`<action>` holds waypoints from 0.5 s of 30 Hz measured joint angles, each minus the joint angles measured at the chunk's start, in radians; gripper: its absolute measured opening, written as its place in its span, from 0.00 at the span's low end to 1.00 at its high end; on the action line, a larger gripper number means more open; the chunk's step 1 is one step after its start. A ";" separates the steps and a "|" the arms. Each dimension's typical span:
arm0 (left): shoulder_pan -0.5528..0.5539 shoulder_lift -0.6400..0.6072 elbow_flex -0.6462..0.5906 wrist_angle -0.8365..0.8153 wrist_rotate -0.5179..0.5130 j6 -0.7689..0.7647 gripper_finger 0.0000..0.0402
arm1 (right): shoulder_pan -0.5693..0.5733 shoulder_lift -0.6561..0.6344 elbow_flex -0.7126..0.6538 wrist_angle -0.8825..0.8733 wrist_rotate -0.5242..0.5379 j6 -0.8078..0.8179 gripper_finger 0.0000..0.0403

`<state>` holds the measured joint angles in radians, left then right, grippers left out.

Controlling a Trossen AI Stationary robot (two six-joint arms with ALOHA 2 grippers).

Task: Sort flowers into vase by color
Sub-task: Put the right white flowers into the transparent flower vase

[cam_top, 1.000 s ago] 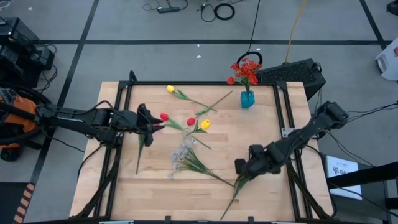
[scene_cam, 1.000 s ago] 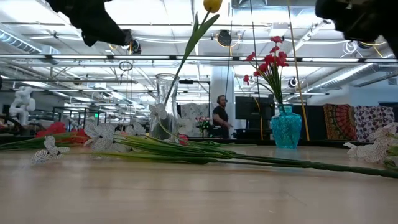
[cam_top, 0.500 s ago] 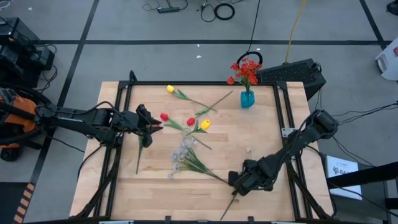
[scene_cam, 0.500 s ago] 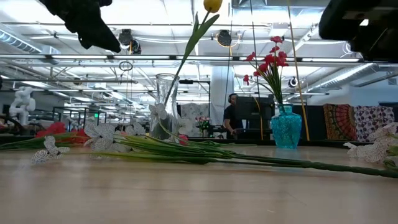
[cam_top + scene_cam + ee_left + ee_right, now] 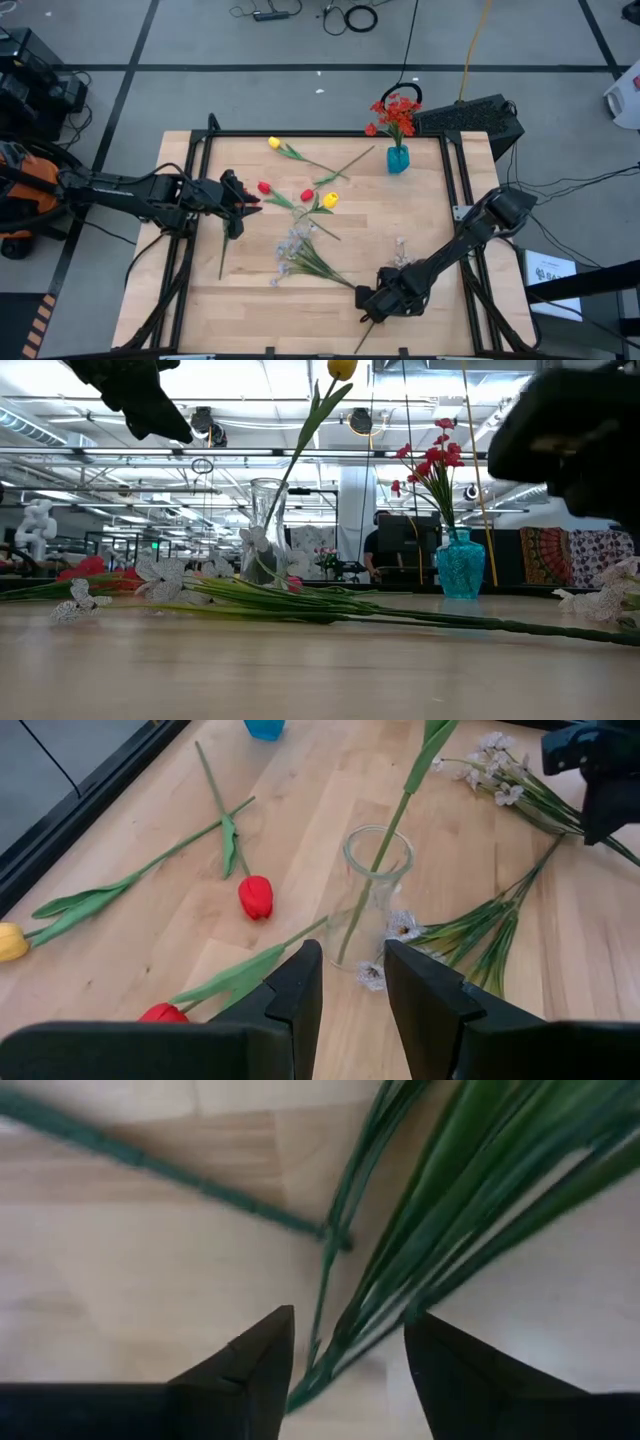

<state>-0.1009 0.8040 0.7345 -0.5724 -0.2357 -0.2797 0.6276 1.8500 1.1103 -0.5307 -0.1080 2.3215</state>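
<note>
The teal vase stands at the table's far right and holds red flowers. A clear glass vase near the middle holds a yellow tulip. On the table lie two red tulips, a yellow tulip and white sprays. My left gripper hovers open beside the left red tulip. My right gripper is open above the white sprays' green stalks near the front edge. A finger stands on each side of the stalks.
A second white spray lies right of the middle, and its stalk runs under my right arm. A loose green stem lies below my left gripper. A black frame borders the table. A person stands in the room behind.
My right gripper has moved toward the table's near edge and to the left, along the stalks. This uncovered the small white spray right of the middle. The flowers and vases have stayed where they were.
</note>
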 joint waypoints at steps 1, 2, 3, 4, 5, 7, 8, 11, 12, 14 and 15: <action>0.000 0.000 0.000 -0.002 0.000 -0.001 0.29 | -0.002 0.008 0.000 -0.004 0.001 0.000 0.46; 0.000 0.000 0.000 -0.006 0.000 -0.002 0.29 | -0.004 0.013 0.000 -0.005 -0.003 -0.003 0.45; 0.000 0.000 0.000 -0.010 0.000 -0.002 0.29 | -0.004 0.013 0.000 -0.004 -0.005 -0.012 0.44; 0.000 0.000 0.000 -0.012 0.000 -0.003 0.29 | -0.004 0.014 0.001 -0.004 -0.005 -0.020 0.41; 0.000 0.000 0.000 -0.012 0.000 -0.004 0.29 | -0.004 0.014 0.001 -0.006 -0.006 -0.028 0.38; 0.000 0.000 0.000 -0.012 0.000 -0.003 0.29 | -0.003 0.011 0.001 -0.022 -0.005 -0.041 0.28; 0.000 0.000 0.000 -0.012 0.000 -0.004 0.29 | -0.003 0.008 0.001 -0.037 -0.003 -0.051 0.22; 0.000 0.000 0.000 -0.012 0.000 -0.003 0.29 | -0.005 -0.005 0.000 -0.083 0.013 -0.092 0.05; 0.000 0.000 0.000 -0.012 0.000 -0.003 0.29 | -0.005 -0.013 0.000 -0.094 0.015 -0.115 0.03; 0.000 0.000 0.000 -0.012 0.000 -0.004 0.29 | -0.005 -0.041 -0.001 -0.106 0.023 -0.163 0.04; 0.000 0.000 0.000 -0.012 0.000 -0.004 0.29 | -0.005 -0.064 -0.001 -0.123 0.039 -0.185 0.04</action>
<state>-0.1009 0.8043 0.7345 -0.5844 -0.2352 -0.2832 0.6228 1.7865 1.1095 -0.6541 -0.0694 2.1364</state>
